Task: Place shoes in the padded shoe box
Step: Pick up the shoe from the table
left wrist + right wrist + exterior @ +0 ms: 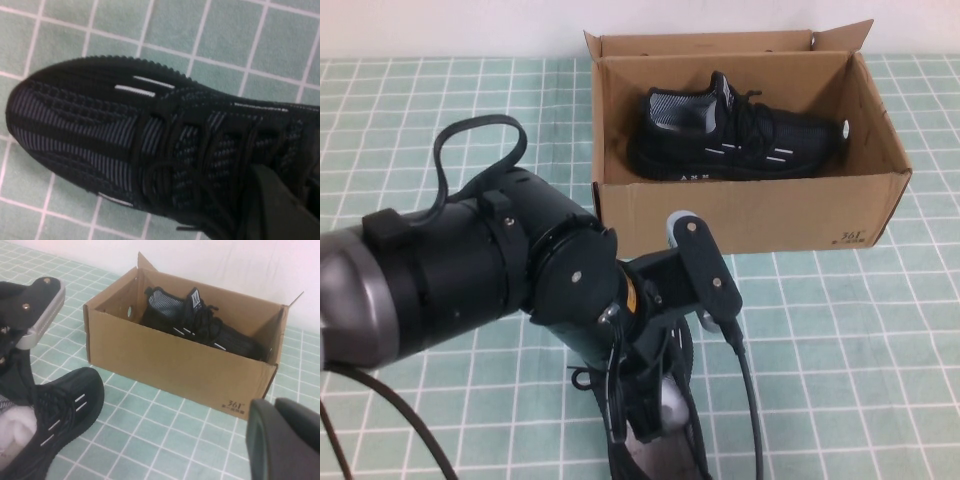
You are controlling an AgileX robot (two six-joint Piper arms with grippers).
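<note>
Down at the near edge of the table, seen from above, my left gripper reaches into the collar of the second sneaker; my own arm covers the fingers, so I cannot tell whether they have clenched on it. Farther back stands the padded shoe box, flaps up, with the first sneaker sitting upright against the far wall, toe toward my right. From my left wrist I see only the toe and laces of the shoe on the green checked cloth, with a dark finger at the corner, its grip still unreadable. From my right wrist, the box sits ahead, its printed corner nearest, and the second sneaker lies to one side with white paper stuffing showing; my right gripper hangs off to the right of the box, shut on nothing. I judge the risks are a shallow hold on the soft collar letting the shoe slip, or its toe snagging the front wall. Open room lies along the front wall inside.
</note>
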